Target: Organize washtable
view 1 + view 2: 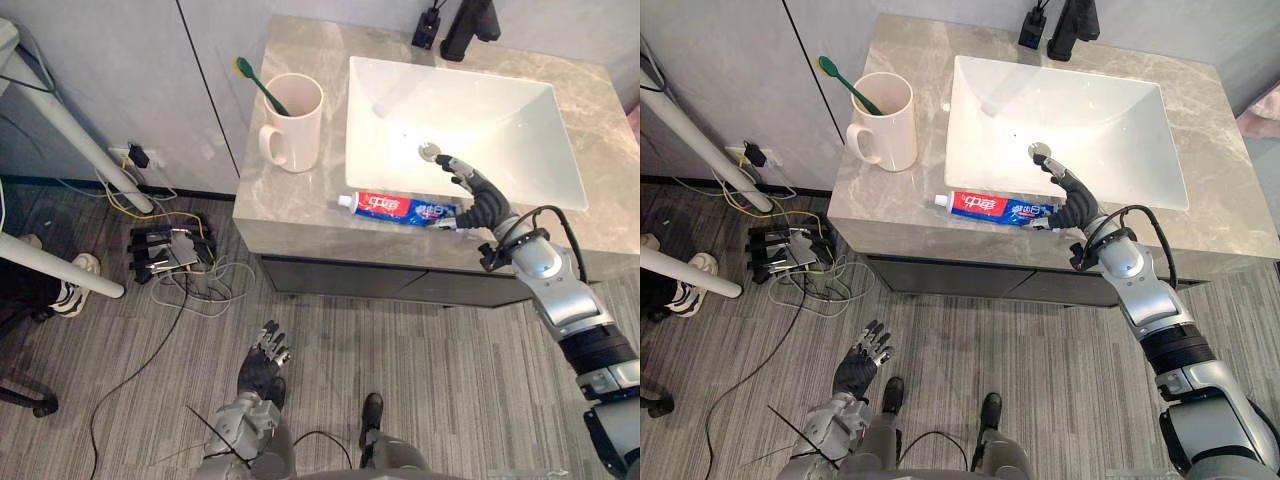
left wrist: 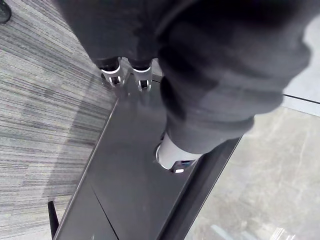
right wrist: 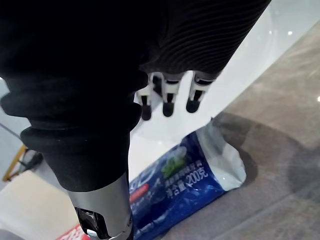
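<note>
**Toothbrush stowed, toothpaste not yet lifted**

One part of the tidying is judged to be finished. The green toothbrush is stood slanted in the cream mug, which is set just left of the sink on the countertop.

The toothpaste tube is what appears to be left. It is laid flat along the sink's front rim, cap towards the mug and crimped tail towards the right hand. That hand is held over the tail with its fingers stretched out above the sink's front edge. Nothing is gripped, and whether the thumb is touching the tube cannot be told. The left hand is hung low over the floor, well in front of the sink, with fingers relaxed and nothing held.

The tube is soft, glossy plastic in blue, red and white, flattened to a white seam at its tail, so some give and slip is to be expected. The mug is smooth, handled ceramic. The sink is a white, glossy rectangle sunk into a grey, marble-veined top. A black tap is mounted behind it.
</note>
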